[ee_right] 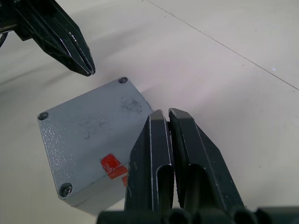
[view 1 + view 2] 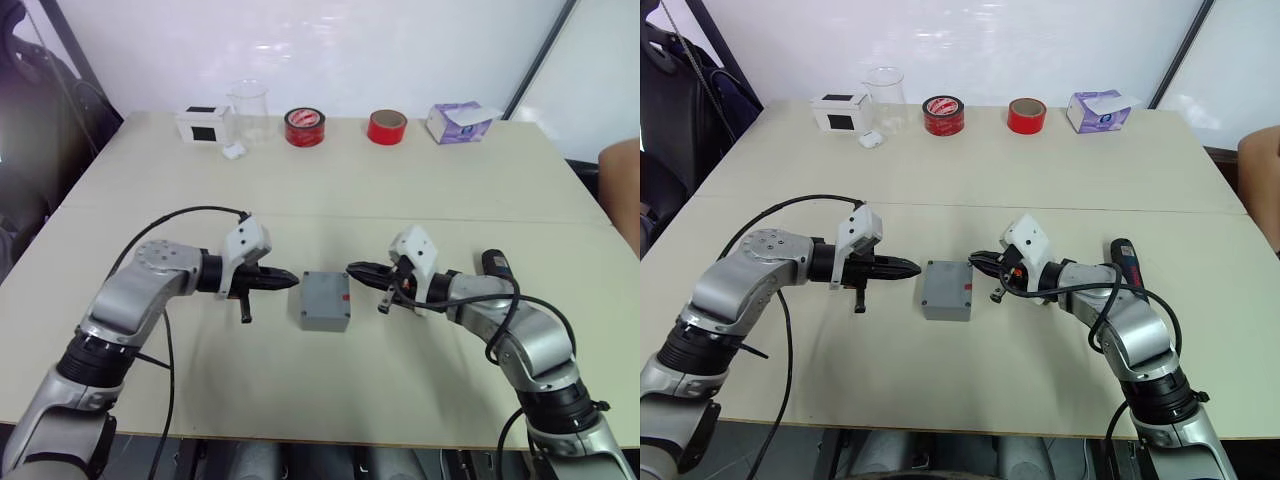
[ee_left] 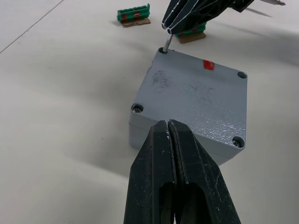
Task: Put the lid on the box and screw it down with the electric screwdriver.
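The grey lid (image 2: pixel 325 292) lies flat on the box (image 2: pixel 322 323) at the table's middle, a red mark near one edge. My left gripper (image 2: pixel 293 281) is shut and empty, its tips just left of the box. From the right, my right gripper (image 2: pixel 352 268) is shut on a thin screw (image 3: pixel 167 43) whose tip stands in the lid's corner hole. Screw heads sit in two other corner holes (image 3: pixel 137 108). The black electric screwdriver (image 2: pixel 495 265) lies on the table behind my right forearm.
Two small green pieces (image 3: pixel 134 15) lie on the table just to the right of the box. Along the far edge stand a white box with black label (image 2: pixel 203 124), a clear beaker (image 2: pixel 248 112), two red tape rolls (image 2: pixel 304 127) and a purple tissue box (image 2: pixel 458 122). A person's arm (image 2: pixel 622 180) shows at the right edge.
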Motion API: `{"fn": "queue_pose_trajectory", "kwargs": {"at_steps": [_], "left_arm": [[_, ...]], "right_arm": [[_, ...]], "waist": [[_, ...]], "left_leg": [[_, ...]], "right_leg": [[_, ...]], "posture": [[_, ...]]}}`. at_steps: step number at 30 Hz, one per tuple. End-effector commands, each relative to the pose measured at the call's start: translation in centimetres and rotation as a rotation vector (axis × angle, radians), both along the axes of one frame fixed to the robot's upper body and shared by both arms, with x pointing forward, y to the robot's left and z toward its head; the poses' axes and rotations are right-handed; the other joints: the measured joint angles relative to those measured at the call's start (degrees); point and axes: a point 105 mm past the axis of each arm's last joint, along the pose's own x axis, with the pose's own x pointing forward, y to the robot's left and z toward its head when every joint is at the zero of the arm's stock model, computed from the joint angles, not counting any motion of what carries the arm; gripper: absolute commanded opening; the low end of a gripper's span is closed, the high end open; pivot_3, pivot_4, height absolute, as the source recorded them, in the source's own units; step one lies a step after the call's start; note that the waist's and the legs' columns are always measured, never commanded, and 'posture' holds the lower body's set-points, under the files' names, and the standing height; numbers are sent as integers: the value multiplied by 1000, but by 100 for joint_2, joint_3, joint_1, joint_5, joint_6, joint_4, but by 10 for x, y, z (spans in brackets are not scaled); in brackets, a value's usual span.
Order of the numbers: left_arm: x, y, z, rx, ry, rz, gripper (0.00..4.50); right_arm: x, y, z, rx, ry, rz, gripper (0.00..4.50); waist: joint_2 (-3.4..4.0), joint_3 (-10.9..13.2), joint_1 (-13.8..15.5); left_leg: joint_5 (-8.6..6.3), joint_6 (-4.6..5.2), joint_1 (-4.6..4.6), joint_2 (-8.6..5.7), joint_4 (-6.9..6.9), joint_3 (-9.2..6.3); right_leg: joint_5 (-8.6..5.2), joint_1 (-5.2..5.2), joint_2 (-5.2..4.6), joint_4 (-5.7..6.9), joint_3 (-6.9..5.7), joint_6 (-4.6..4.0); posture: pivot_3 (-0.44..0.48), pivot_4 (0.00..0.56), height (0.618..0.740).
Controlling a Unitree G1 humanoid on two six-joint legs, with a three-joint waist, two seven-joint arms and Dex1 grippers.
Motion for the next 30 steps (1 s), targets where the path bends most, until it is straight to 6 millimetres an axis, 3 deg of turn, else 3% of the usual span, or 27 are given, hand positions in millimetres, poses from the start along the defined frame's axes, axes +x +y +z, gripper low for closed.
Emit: {"fn": "queue_pose_trajectory", "kwargs": {"at_steps": [1, 26, 30], "left_arm": [[0, -5, 12, 0, -58, -22, 0], [0, -6, 10, 4, -60, -18, 0], [-1, -6, 10, 3, -59, -19, 0]], "right_arm": [[0, 2, 5, -9, -32, 12, 96], [9, 8, 3, -22, -26, 10, 96], [9, 7, 4, -24, -25, 12, 1136]], "waist": [[0, 0, 0], [0, 0, 1], [0, 0, 0]], "left_leg": [[0, 0, 0, 0, 0, 0], [0, 0, 0, 0, 0, 0], [0, 0, 0, 0, 0, 0]], "right_leg": [[0, 0, 0, 0, 0, 0], [0, 0, 0, 0, 0, 0], [0, 0, 0, 0, 0, 0]], "posture": [[0, 150, 740], [0, 150, 740], [0, 150, 740]]}}
